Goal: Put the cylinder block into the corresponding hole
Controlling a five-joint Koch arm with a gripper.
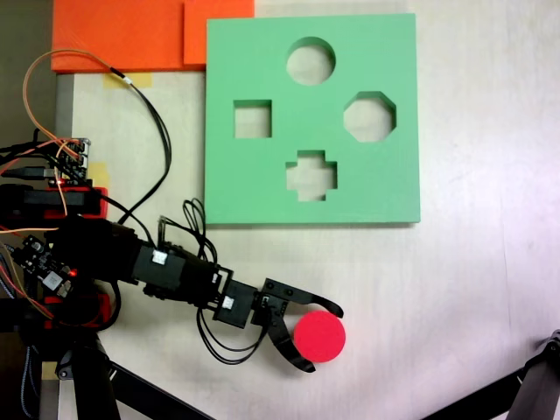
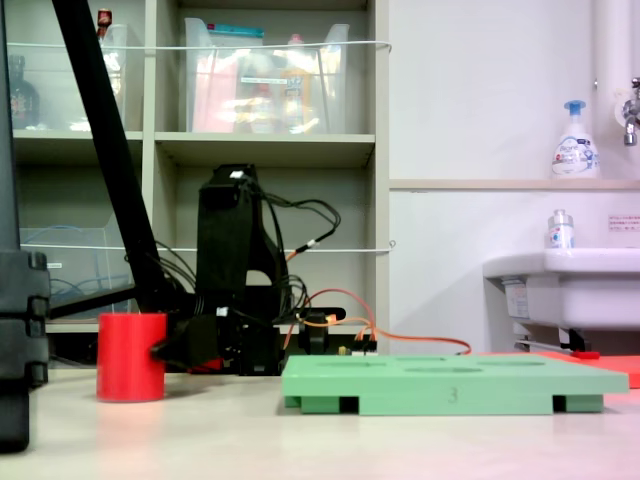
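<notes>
Both fixed views show our fingers [image 1: 321, 335] closed around the cylinder [image 1: 319, 338] on the table [image 1: 472, 289], so we judge the grasp is underway: lift, then carry to the round hole [image 1: 311, 60] in the board [image 1: 254, 188].

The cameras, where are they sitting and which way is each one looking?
A fixed view: sits high above, looking straight down on the table, the green foam board and its round hole; the whole arm shows, its gripper closed around the red cylinder block.
Another fixed view: sits low at table height, looking sideways across it toward shelves and a sink; the arm's dark body shows behind the block.
Both share the cylinder block, the board and the arm.
</notes>
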